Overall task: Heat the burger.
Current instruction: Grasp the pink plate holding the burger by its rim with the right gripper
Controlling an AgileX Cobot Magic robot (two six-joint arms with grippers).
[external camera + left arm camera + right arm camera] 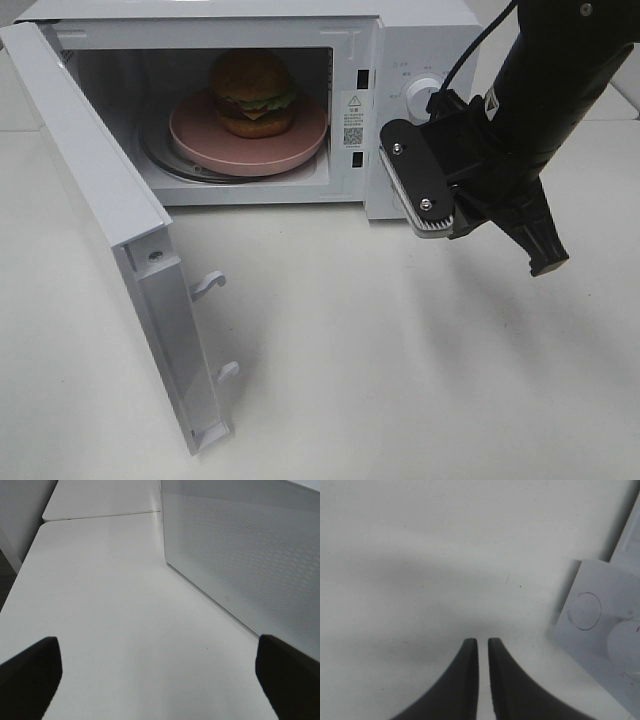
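**While the door hangs open, the burger sits loaded but unheated**

Since the burger (252,92) sits on the pink plate (300,140) inside the microwave (420,170), over the glass turntable (157,155), the loading part of the job looks done. What is left, on this reading, is to swing the door (100,220) shut and set the dial (422,95). The door stands wide open toward the left of the high view, and nothing touches it.

The right pincer (545,255) hangs above the counter (400,360), just in front of the control panel and clear of the cavity. Its wrist view shows the fingers all but closed, with a thin slit between them and nothing held. The left pincer (160,680) is out of the high view. Its own camera shows the fingers spread wide over bare counter, gripping nothing, near a white dotted panel. Whether that panel is the door or a side wall cannot be told.

The burger stands upright and whole, roughly centred on the plate. Its bun is glossy golden-brown, with green lettuce, a hint of red tomato, a fold of yellow cheese and a dark patty between the halves. No layer looks slipped or squashed.
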